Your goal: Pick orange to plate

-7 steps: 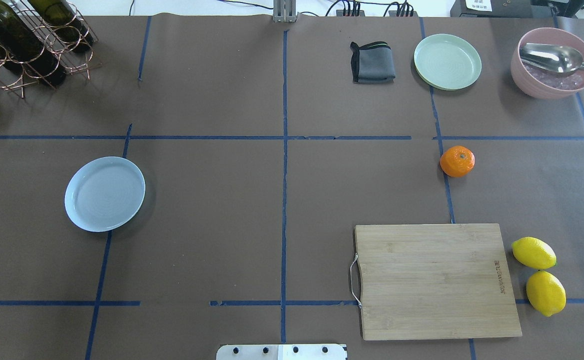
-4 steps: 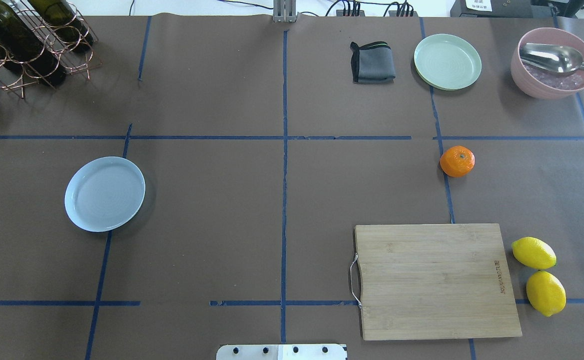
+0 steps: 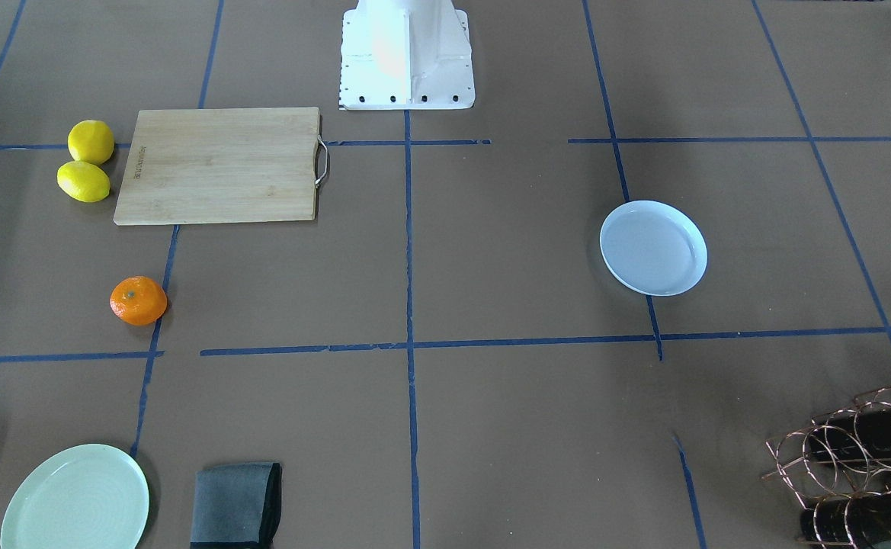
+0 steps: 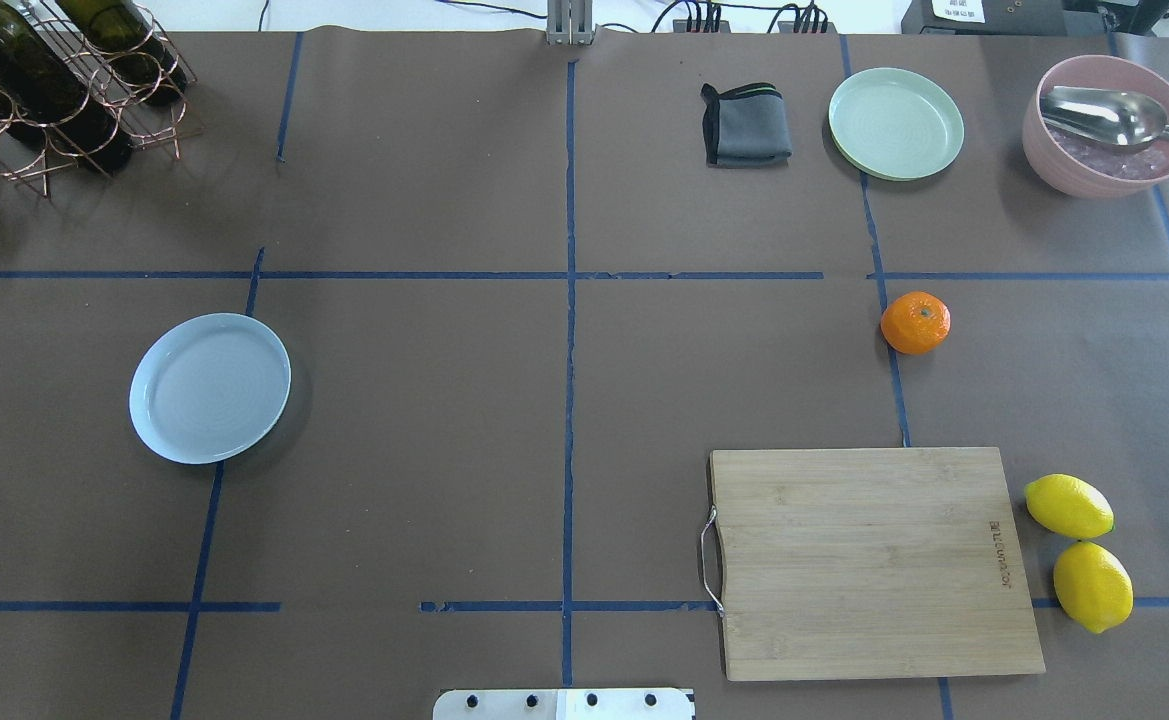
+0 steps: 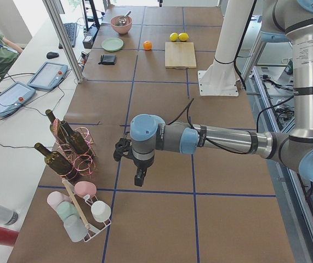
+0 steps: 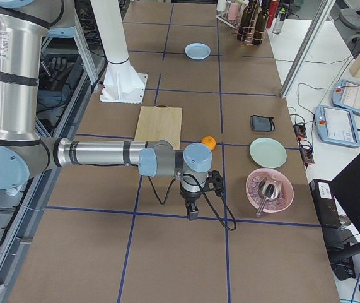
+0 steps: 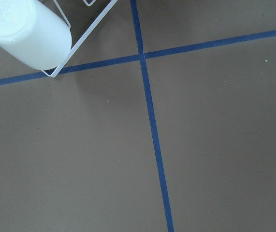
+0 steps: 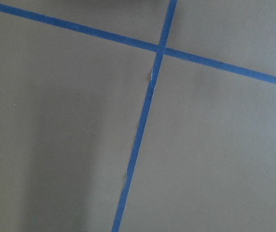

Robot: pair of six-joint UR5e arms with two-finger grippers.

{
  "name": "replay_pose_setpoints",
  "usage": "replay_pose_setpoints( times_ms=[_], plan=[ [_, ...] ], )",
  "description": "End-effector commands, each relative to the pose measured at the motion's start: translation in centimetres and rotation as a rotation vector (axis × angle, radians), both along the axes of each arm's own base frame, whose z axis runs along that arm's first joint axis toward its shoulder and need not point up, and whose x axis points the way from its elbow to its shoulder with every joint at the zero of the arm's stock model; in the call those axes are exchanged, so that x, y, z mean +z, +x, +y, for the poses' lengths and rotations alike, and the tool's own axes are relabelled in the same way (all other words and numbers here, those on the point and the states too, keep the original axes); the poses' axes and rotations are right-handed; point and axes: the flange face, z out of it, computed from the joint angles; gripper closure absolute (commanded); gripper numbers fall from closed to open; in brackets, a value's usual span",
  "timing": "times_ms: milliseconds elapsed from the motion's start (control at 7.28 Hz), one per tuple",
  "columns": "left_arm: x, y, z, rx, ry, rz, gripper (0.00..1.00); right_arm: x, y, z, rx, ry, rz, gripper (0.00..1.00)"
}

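Observation:
The orange (image 4: pixel 915 322) sits on the brown table on the right side, also seen in the front-facing view (image 3: pixel 138 300), with nothing touching it. The bluish-white plate (image 4: pixel 209 388) lies empty on the left half (image 3: pixel 652 247). Neither gripper appears in the overhead or front-facing view. My left gripper (image 5: pixel 140 178) hangs over the table's left end, near the bottle rack. My right gripper (image 6: pixel 193 213) hangs beyond the orange (image 6: pixel 209 142), toward the right end. I cannot tell whether either is open or shut. Both wrist views hold bare table and blue tape, the left one also a white cup and part of its rack.
A wooden cutting board (image 4: pixel 869 560) lies near the robot with two lemons (image 4: pixel 1069 505) beside it. At the far right are a green plate (image 4: pixel 896 123), a grey cloth (image 4: pixel 745 125) and a pink bowl with a spoon (image 4: pixel 1109 125). A wine rack (image 4: pixel 54 80) stands far left, a cup rack (image 5: pixel 79 213) beyond it.

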Motion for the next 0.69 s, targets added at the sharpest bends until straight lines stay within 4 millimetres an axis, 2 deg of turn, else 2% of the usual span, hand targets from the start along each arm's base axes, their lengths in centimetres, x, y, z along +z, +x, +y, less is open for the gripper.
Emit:
replay_pose_setpoints(
  times_ms=[0,137,275,412,550],
  plan=[
    [-5.7,-0.1,-5.4,-0.012,0.157,-0.019,0.00,-2.3,-0.1,-1.2,0.025,0.188,-0.019,0.00],
    [-8.6,-0.1,-6.6,-0.012,0.270,-0.018,0.00,-2.9,-0.2,-1.3,0.070,0.159,-0.039,0.00],
    [-10.2,0.0,-7.4,-0.012,0.402,-0.012,0.00,-4.5,-0.5,-1.5,0.089,0.158,-0.080,0.00],
    [-10.0,0.0,-7.2,-0.018,0.504,-0.006,0.00,-5.1,-0.6,-1.6,0.117,0.134,-0.105,0.00],
    [-9.7,0.2,-7.1,-0.099,0.468,0.037,0.00,-5.7,-0.6,-1.6,0.133,0.128,-0.112,0.00]
  ],
)
